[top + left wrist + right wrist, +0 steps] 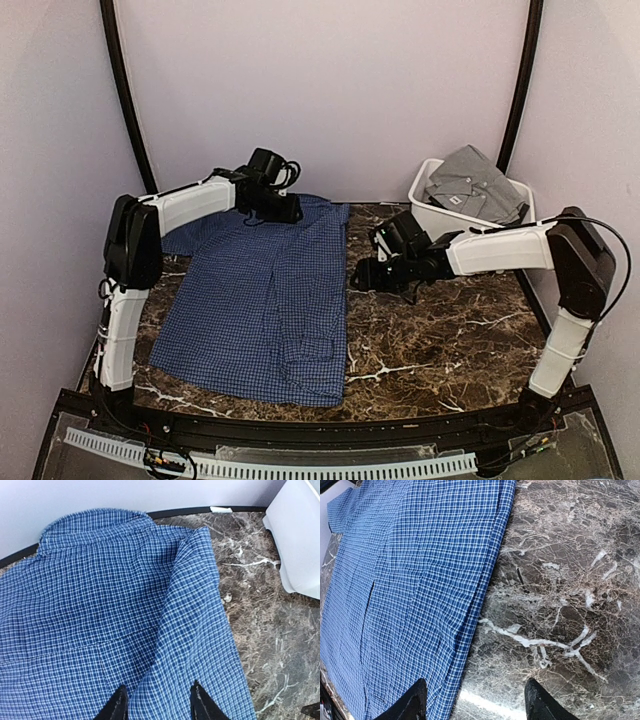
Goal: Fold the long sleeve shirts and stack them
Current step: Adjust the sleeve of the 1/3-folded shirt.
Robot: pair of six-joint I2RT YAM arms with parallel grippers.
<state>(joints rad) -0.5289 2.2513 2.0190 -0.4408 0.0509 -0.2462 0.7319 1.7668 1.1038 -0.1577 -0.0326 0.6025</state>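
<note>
The navy-blue checked shirt [260, 300] is spread flat on the marble table [450, 330], filling the left and centre of the top view, with its collar [95, 522] toward the upper edge. A strip of cloth is seen folded inward along its right side. The grey shirt [470, 180] is heaped in the white bin [440, 222] at the upper right, apart from the blue one.

The left gripper [292, 212] is held above the collar end of the blue shirt. In the left wrist view its 2 fingertips [117, 705] are seen moderately parted, with flat cloth showing between them and nothing gripped.

The right gripper [360, 278] is placed at centre right, just beside the shirt's right edge. Its jaws are spread wide and hold nothing: in the right wrist view, 1 finger [412, 702] is seen over the checked cloth and the other over bare marble.
</note>
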